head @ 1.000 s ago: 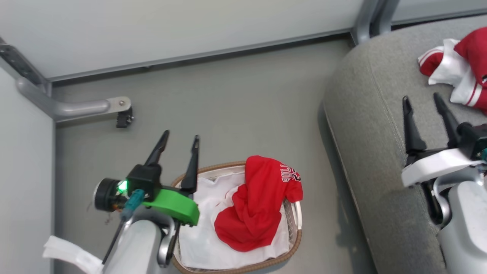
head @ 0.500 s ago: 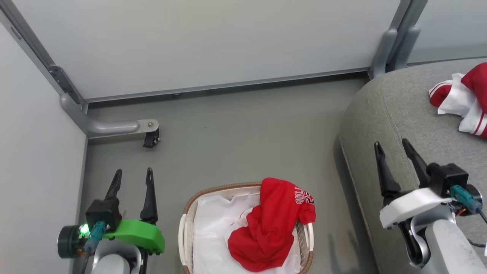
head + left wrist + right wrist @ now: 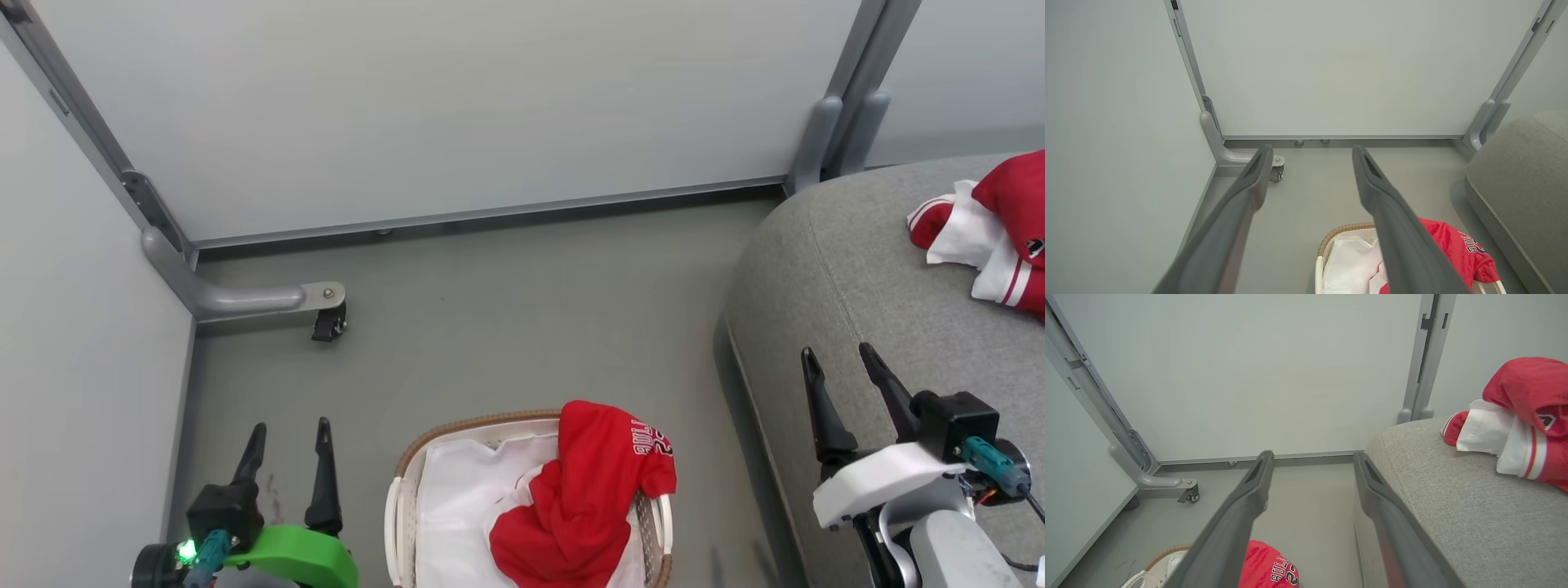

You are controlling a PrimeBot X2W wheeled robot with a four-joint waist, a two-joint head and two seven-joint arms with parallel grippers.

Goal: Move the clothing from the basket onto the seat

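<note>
While one striped garment (image 3: 992,245) lies on the seat (image 3: 841,269) far right, the red T-shirt (image 3: 588,506) sits in the basket (image 3: 457,426) (over its rim), so approx half done; left gripper (image 3: 291,425) & right gripper (image 3: 837,349) both spread, empty

I can read white lettering "BULL" on the red T-shirt (image 3: 1265,564), with a number starting with 2 beneath; the rest is unclear.

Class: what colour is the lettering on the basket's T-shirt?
White lettering, clearest in the right wrist view.
</note>
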